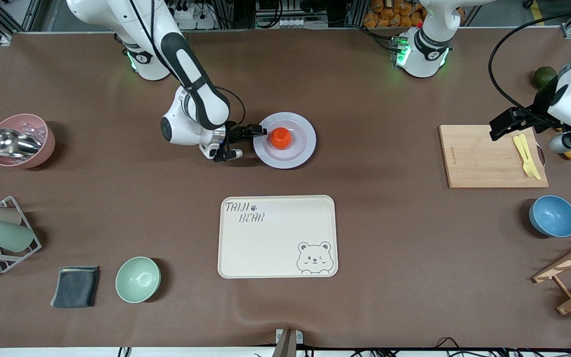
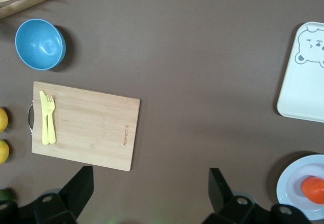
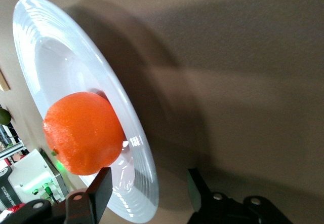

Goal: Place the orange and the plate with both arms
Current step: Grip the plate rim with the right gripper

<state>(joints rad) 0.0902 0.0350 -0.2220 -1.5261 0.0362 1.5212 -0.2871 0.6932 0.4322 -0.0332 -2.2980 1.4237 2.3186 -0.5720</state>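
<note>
orange [image 1: 281, 138] sitting in plate [image 1: 284, 140] mid-counter [image 1: 365, 248] | your right claw [image 1: 246, 142] spread wide, straddling the plate rim at its right-arm end, closest | left claw [image 2: 149, 196] wide, waiting over cutting board [image 1: 493, 156]

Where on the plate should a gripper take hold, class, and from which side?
Grip the plate by its wide rim, coming in low from the right arm's end, where the right gripper already sits open with its fingers either side of the edge. The orange fills the middle, so the rim is likely the only free part.
</note>
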